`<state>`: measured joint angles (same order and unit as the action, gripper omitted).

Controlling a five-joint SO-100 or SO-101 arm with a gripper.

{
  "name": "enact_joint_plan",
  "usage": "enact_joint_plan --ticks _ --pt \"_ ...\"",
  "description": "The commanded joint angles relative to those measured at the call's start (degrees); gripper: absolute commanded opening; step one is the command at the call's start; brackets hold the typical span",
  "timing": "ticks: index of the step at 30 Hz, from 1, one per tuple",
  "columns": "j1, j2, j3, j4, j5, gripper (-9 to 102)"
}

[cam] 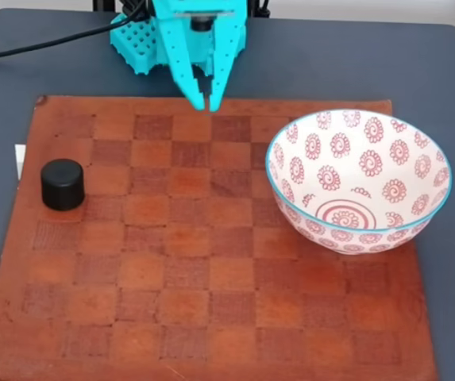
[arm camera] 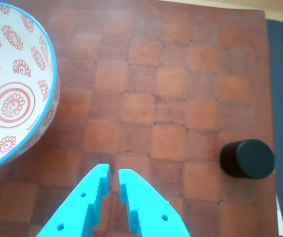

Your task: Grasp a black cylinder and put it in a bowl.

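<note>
In the fixed view, the black cylinder (cam: pixel 62 184) stands upright near the left edge of a brown leather chessboard mat (cam: pixel 203 317), which lies on a dark tabletop (cam: pixel 441 63). It sits on the mat's outer column of squares, well apart from everything else. Further right, at the far edge of the mat, the turquoise gripper (cam: pixel 208 101) points down with its tips close together and only a narrow slit between them; it holds nothing. The cylinder lies well to the left of the gripper and nearer the camera. At the right side of the mat sits the bowl (cam: pixel 360 181), white with red spiral flowers and a thin turquoise rim, nothing inside it.

In the wrist view the sides are swapped. The bowl (arm camera: pixel 14 84) fills the upper left corner, its rim curving down the left edge. The gripper (arm camera: pixel 113 174) rises from the bottom edge at centre, its two toothed fingers nearly shut over bare mat squares. The black cylinder (arm camera: pixel 247 158) stands far to the right of the fingertips, near the mat's right border and touching neither finger
</note>
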<state>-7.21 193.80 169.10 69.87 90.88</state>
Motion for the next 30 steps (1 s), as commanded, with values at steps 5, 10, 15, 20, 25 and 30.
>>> enact_joint_plan --ticks 5,10,15,20,25,30 --pt "0.8 -16.1 -13.7 0.6 -0.7 0" --pt "0.8 -35.2 -25.6 1.4 -3.8 0" --pt "3.5 -52.5 -36.5 1.4 -9.3 0" --pt "7.9 -63.4 -44.6 1.4 -16.1 6" --pt "12.4 -70.7 -49.0 1.4 -22.1 24" --pt "16.2 -76.6 -50.3 1.3 -27.2 33"
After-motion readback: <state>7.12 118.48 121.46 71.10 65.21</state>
